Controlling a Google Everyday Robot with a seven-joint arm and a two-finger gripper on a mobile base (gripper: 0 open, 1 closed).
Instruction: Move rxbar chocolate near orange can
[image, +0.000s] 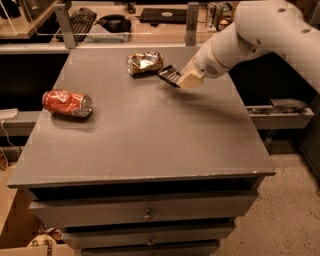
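The rxbar chocolate, a flat black wrapper with white text, is held in my gripper just above the table, at the back centre. The gripper is shut on the bar's right end. The orange can, crumpled and shiny brownish-orange and silver, lies on its side just left of the bar, very close to it. My white arm reaches in from the upper right.
A dented red can lies on its side at the left of the grey table. Drawers sit below the table's front edge. A desk with a keyboard and clutter stands behind.
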